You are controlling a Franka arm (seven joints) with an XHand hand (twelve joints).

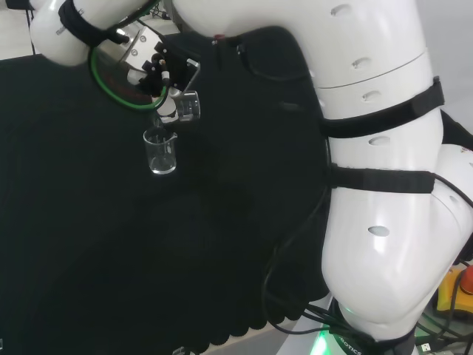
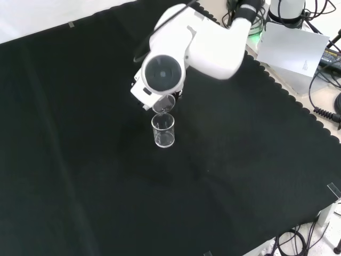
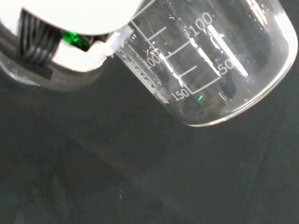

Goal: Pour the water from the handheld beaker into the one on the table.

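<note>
Graduated markings are running across the wall of the handheld beaker (image 3: 210, 60), which is looming close to the wrist camera, tipped well off upright over the black cloth (image 3: 140, 177). In the head view the hand (image 1: 159, 70) is curling its fingers round this beaker's wall, holding it tilted with its mouth pointing down toward the table beaker (image 1: 160, 151), which is standing upright on the cloth just below. In the front view the arm's white link (image 2: 197, 45) is standing before the hand, and the tilted beaker's rim is showing just above the open mouth of the table beaker, so the pour seems to be under way or about to begin; whether water is flowing, I cannot tell. Both vessels are looking like clear glass: stiff, smooth, slippery under the fingers and breakable if knocked or dropped. Being small and nearly empty, the held one is probably light. Gripping round the middle of the wall, clear of the spout, is suiting it best, while the standing beaker is likely tipping easily if bumped.
</note>
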